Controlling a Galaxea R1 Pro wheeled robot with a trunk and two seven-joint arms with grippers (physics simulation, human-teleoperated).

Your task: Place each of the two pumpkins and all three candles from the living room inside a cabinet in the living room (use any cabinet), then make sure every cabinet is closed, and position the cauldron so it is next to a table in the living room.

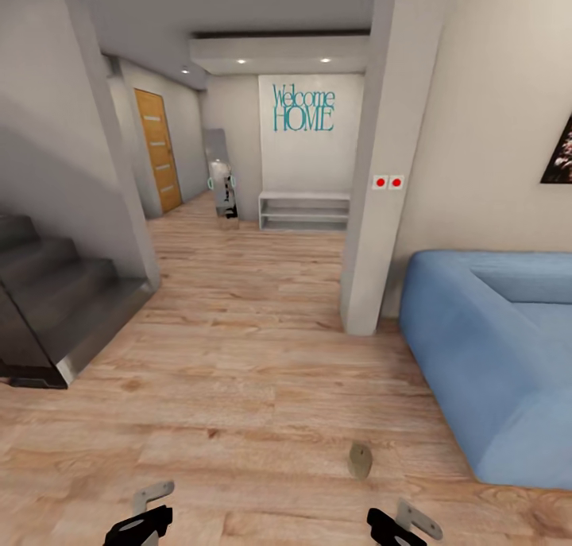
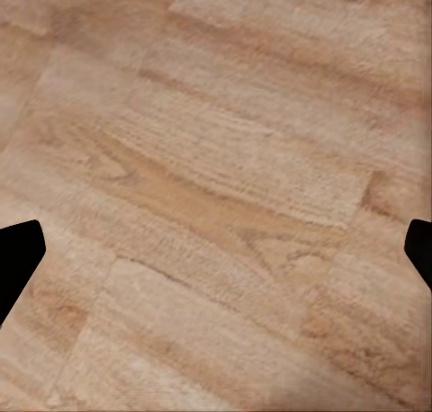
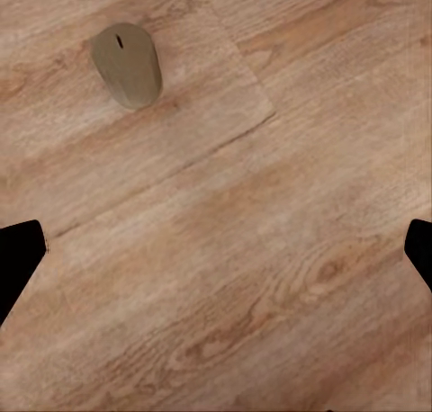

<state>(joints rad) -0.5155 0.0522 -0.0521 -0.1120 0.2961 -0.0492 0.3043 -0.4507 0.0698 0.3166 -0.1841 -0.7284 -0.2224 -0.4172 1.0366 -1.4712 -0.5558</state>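
1. The left gripper point(image 1: 139, 524) sits at the lower left of the head view, low over the wooden floor point(image 1: 238, 355). In the left wrist view its dark fingertips point(image 2: 18, 259) stand at opposite edges of the frame, so the jaws are spread wide with only bare planks between them.

2. The right gripper point(image 1: 395, 528), at the lower right of the head view, is likewise released, its fingertips point(image 3: 18, 264) far apart and nothing held.

3. Both arms appear tucked low and idle, a posture that likely suits travel across the room rather than a reach.

4. One computer mouse, a rounded beige-grey oblong, lies on the floor in the lower centre-right of the head view, just ahead of the right gripper. In the right wrist view the mouse point(image 3: 127, 64) sits in the upper left of the frame, outside the gap between the jaws.

5. Beyond it, a blue sofa point(image 1: 492, 355) fills the right side, a grey staircase point(image 1: 56, 307) the left.

6. At the far end, a low white shelf point(image 1: 304, 211) stands under a "Welcome HOME" sign point(image 1: 303, 108), with an orange door point(image 1: 158, 149) at upper left.
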